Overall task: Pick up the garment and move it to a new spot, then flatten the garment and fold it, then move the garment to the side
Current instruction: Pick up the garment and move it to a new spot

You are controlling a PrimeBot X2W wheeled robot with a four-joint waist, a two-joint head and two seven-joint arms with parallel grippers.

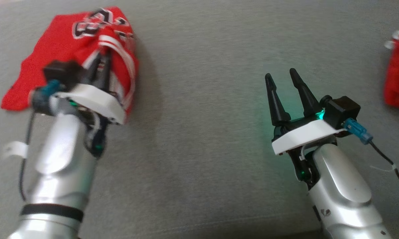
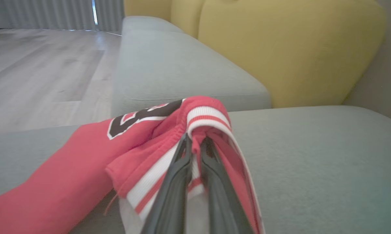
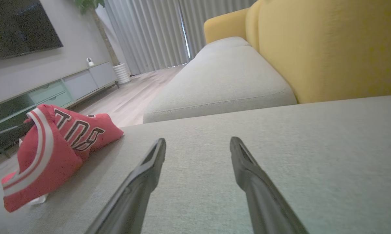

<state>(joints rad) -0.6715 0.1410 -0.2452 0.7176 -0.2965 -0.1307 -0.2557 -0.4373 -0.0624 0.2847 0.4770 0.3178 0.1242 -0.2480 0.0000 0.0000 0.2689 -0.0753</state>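
While the left pincer (image 2: 195, 140) is closed, its two dark fingers pinch a fold of the garment (image 2: 68, 172), a red jersey. They grip it at the white-and-red striped trim (image 2: 205, 114), which humps up over the fingertips. Just left of those fingertips, part of a black figure with a white outline shows on the red cloth, too cut off to read. From the grip, the rest of the garment trails back and to the left, lying on the grey seat cushion (image 2: 312, 169).

From the head camera, the left pincer (image 1: 101, 66) is buried in the bunched cloth. Beyond its tips the garment (image 1: 53, 49) carries a blurred black-and-white number that looks like 23.

The right pincer (image 1: 280, 73) holds nothing, with its fingers spread wide, and hovers over bare cushion well apart from the garment. From its own wrist, the right pincer (image 3: 198, 141) has the garment (image 3: 49, 152) off to its left. Black block letters there are seen upside down, and I cannot make out a whole word.

Ahead of both pincers rises a yellow back cushion (image 3: 328, 48). Far to the right of the right pincer lies another red cloth (image 1: 398, 79) with a white edge.
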